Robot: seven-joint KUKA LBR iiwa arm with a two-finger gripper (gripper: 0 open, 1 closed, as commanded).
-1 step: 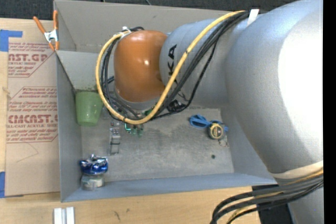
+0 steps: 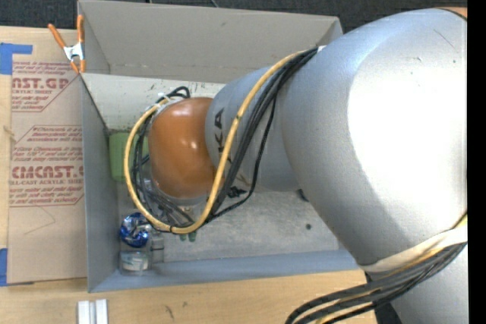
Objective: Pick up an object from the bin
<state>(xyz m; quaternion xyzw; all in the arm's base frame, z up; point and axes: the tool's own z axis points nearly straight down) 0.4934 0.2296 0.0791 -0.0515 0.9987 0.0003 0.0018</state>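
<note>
1. step in hand: judged to be the reach or grasp stage of the pick. the arm is stretched in from the right, and its wrist is set over the left half of the bin.
2. the gripper is hidden under the orange wrist cover and the cables looped round it. whether it is open or shut cannot be told, nor whether anything is held or touched.
3. things near the wrist:
   - a pale green block lies against the left wall, just beside the cover's left edge and partly hidden by the cables.
   - a crumpled blue-and-white thing lies on the floor near the front-left corner, just below the cable loop.
   - a small clear thing lies in that corner, touching or nearly touching the blue-and-white one; which cannot be told.
4. the thing being picked cannot be identified. anything straight under the cover is hidden; of the visible things, the green block is closest to the wrist.
5. next move, as a judgement: if a thing is gripped, a straight lift clear of the left wall is called for. if not, the grasp must be closed first.
6. risk, as a judgement: with the wrist this near the left wall, the cables could catch on a nearby thing or drag it during the lift.
</note>
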